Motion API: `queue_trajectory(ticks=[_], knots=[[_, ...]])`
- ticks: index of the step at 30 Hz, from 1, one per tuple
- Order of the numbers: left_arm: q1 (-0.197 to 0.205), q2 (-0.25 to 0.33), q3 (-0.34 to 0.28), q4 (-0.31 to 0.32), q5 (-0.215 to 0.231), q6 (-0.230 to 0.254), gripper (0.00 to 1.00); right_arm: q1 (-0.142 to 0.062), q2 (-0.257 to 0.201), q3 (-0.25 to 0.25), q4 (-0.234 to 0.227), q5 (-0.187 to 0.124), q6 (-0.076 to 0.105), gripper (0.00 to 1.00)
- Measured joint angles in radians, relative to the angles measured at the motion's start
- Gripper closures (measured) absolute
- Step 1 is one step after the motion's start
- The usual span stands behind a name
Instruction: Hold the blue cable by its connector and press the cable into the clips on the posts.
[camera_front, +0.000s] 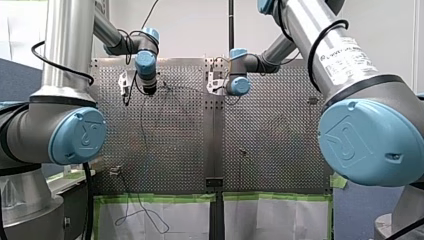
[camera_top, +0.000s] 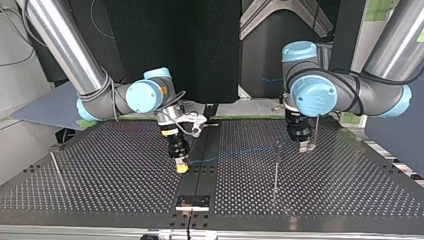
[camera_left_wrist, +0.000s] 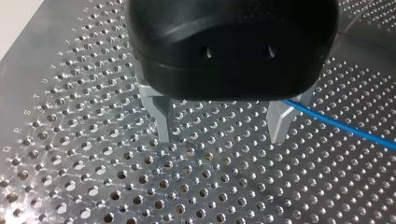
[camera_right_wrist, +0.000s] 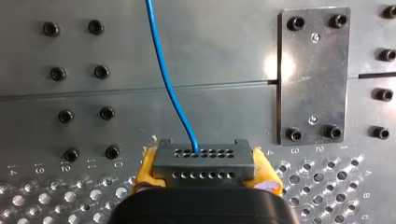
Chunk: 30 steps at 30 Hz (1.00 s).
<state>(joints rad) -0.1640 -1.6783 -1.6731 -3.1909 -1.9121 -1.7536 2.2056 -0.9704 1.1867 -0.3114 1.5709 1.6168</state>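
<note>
- Gripping the dark connector (camera_right_wrist: 204, 161) between its yellow pads (camera_right_wrist: 147, 170), my right pincer (camera_right_wrist: 206, 173) is clamped on it low over the counter (camera_right_wrist: 224, 56), near the seam between the two perforated plates.
- The blue cable (camera_right_wrist: 169, 84) comes out of the connector's upper row of holes and runs off ahead of that pincer.
- In the top view the cable spans just above the counter towards my left arm, passing near a thin upright post (camera_top: 276, 162). I judge it is not yet seated in any clip, though the clips are too small to make out.
- My left pincer (camera_left_wrist: 220, 138) is spread wide and holds nothing, its tips close to the counter. The cable passes by the outer side of one finger, not between the two.
- Risk: closing the left pincer where it stands would likely miss the cable.
- Risk: the cable is thin, so a press slightly off line could slide it past a clip. Too much tension could bend the slender post or tug the wire at the connector.
</note>
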Motion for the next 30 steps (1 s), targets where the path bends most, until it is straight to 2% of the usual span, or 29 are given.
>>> queue_trajectory(ticks=[10,20,25,30], knots=[[-0.008,0.049,-0.018,-0.019,0.005,-0.013,0.02,0.000,0.000,0.000,-0.001,0.000,-0.006,1.00],[-0.043,0.064,-0.040,-0.024,0.080,-0.026,0.02,-0.002,0.000,0.000,-0.002,0.000,-0.006,1.00],[-0.048,0.089,-0.040,-0.023,0.089,-0.027,0.02,-0.002,0.000,0.000,-0.002,0.000,-0.006,1.00],[-0.058,0.109,-0.040,-0.003,0.103,-0.001,0.02,-0.001,0.000,0.000,-0.002,0.000,-0.006,1.00]])
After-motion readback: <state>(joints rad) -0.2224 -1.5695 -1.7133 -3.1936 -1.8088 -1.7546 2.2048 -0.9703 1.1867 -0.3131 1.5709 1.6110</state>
